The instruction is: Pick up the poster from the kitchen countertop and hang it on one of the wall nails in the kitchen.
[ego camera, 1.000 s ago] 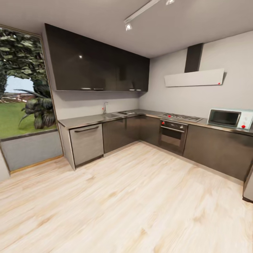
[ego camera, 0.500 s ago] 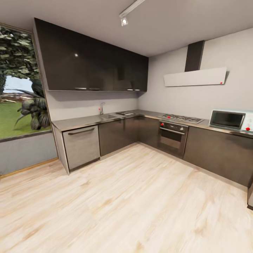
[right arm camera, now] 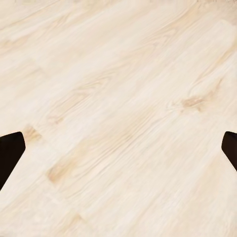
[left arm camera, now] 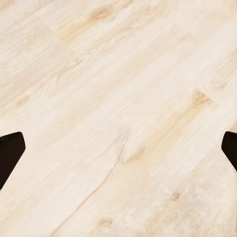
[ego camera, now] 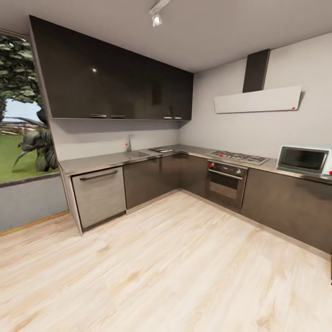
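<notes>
Poster: a small flat dark-framed item is seen lying on the counter just beside the sink, on the side toward the corner; it is judged to be the poster, though it is too small for artwork or lettering to be made out. Counter: pale grey, L-shaped, run above dark cabinet fronts; a tap is stood behind the sink, a hob is set past the corner from the sink with an oven beneath it, and a microwave is placed farthest from the sink on that run. A steel dishwasher front is fitted under the counter on the sink's window side. Nails: none can be made out on the light grey walls at this range. Left gripper: fingers are held wide apart over bare wood floor, nothing between them. Right gripper: likewise spread, nothing carried, floor beneath. Progress: judged to be at the approach stage only; the sink is well apart from the robot across open floor. Nothing is yet picked up. Left to do: the counter to be reached, the poster to be lifted, a nail to be located, the frame to be hung.
</notes>
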